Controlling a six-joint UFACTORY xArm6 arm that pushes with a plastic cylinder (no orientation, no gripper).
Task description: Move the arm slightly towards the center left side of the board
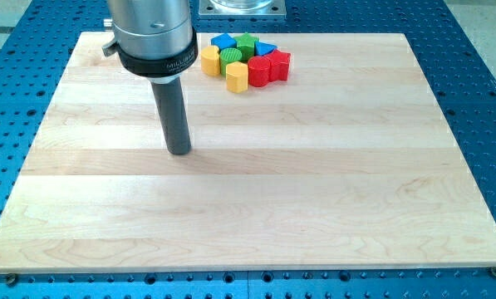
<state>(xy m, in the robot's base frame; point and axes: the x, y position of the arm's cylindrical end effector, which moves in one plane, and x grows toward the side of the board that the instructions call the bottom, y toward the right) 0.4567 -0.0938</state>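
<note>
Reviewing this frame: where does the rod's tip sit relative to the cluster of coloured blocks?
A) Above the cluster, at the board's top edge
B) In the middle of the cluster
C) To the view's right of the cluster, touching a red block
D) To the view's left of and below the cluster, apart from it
D: my tip rests on bare board, to the view's left of and below the cluster, clear of the nearest yellow block.

1. Board point(256, 199): pale wood planks, smooth, matt.
2. Rod down to my tip point(179, 153): dark, matt.
3. Collar point(148, 29): brushed metal.
4. Surrounding table point(472, 58): blue perforated surface with slight sheen.
</note>
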